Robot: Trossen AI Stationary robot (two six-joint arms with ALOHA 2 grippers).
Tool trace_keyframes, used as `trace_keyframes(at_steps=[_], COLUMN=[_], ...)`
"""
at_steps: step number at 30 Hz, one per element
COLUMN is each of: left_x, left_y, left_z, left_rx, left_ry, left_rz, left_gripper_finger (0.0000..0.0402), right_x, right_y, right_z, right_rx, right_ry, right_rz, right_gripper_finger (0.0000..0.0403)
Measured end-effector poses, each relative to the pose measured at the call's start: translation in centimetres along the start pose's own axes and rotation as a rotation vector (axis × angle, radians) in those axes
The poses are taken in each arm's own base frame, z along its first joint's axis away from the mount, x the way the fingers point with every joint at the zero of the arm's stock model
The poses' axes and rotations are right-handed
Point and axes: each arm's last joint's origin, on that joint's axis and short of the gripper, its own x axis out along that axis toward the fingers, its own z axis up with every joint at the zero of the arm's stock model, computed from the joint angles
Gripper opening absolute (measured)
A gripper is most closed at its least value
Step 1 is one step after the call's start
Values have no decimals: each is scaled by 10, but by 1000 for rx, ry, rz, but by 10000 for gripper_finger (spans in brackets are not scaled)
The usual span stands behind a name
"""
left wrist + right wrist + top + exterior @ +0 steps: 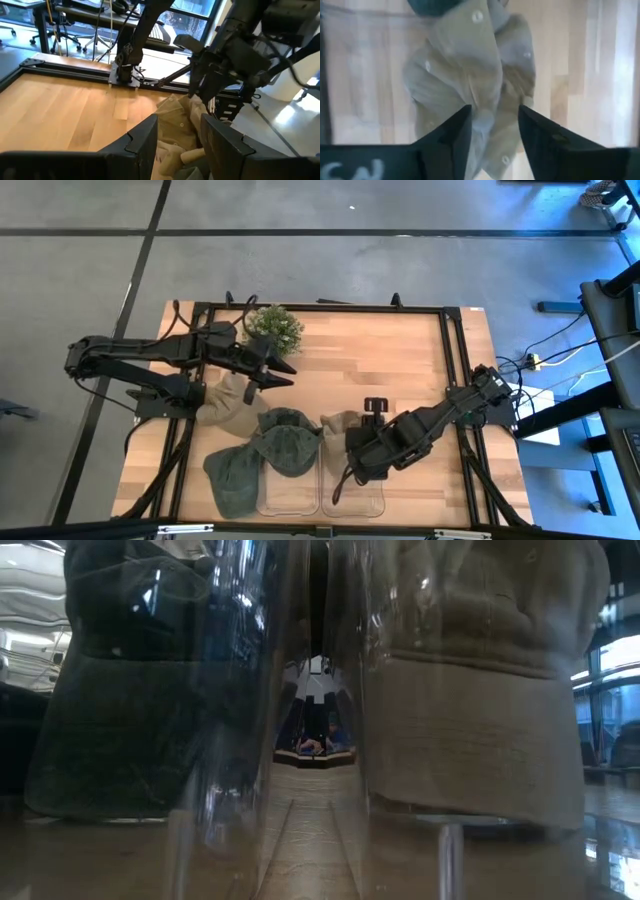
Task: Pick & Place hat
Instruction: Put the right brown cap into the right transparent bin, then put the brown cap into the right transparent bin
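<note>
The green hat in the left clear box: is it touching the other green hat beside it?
Touching. The high view shows the green hat in the left clear box overlapping the other green hat with no gap between them.

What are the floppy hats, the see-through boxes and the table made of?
Green hat and beige hat: soft cloth, probably cotton; they crumple and fold, and the beige one shows stitched eyelets.
Clear bins: likely hard plastic, glossy; the wood shows through them and they throw reflections in the low view.
Table: wood, smooth finish; pale planks with visible grain, inside a dark frame that looks like metal.
</note>
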Motion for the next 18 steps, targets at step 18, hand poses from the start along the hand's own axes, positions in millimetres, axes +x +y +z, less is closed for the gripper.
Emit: trace_keyframes(at_steps=[18], left_x=[-46], left_y=[-18], left_z=[-15], left_rx=[-334], left_ry=[156], left_rz=[108], left_gripper_finger=[143], right_x=[-72], right_y=[-56], right_z=[-29], right_rx=[93], right_ry=[-242], right_rz=[-85], right_gripper_finger=[169])
